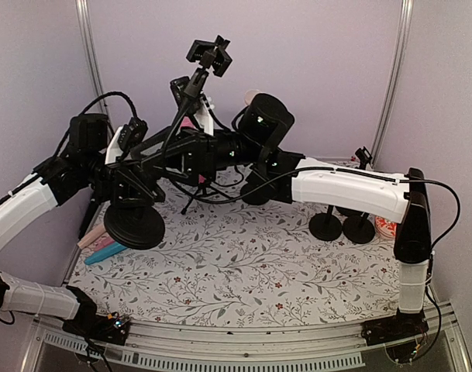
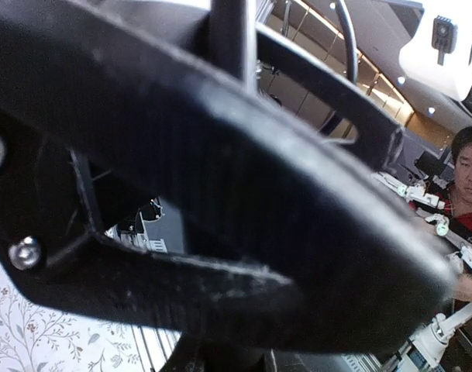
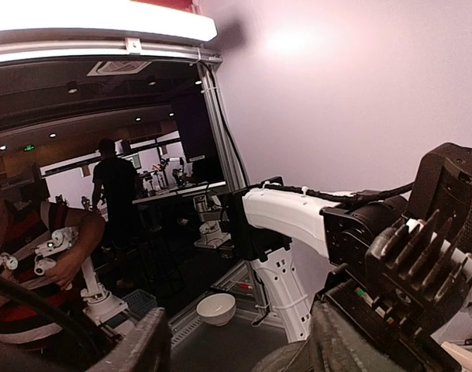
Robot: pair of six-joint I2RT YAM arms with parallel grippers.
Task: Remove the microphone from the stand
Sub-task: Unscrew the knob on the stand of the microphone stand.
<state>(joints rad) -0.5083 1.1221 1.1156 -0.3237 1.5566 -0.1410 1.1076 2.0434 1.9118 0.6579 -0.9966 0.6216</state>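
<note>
A black stand with a round base [image 1: 133,225] leans up to a black clip head [image 1: 210,54]. Its base hangs high above the flowered mat. My left gripper [image 1: 142,172] is shut on the stand's lower pole, which also shows in the left wrist view [image 2: 232,31] crossing the dark fingers [image 2: 220,194]. My right gripper [image 1: 167,151] reaches in from the right, level with the pole. In the right wrist view its fingers [image 3: 142,345] stand wide apart and empty. A pink rounded tip [image 1: 251,95] shows behind the right wrist. I cannot tell whether the clip head holds a microphone.
A pink stick [image 1: 92,236] and a teal one [image 1: 108,250] lie at the mat's left edge. Thin tripod legs [image 1: 191,203] stand behind the arms. Two small black round-base stands [image 1: 326,225] [image 1: 360,229] stand at the right, with a red-patterned cup [image 1: 385,226] beside them.
</note>
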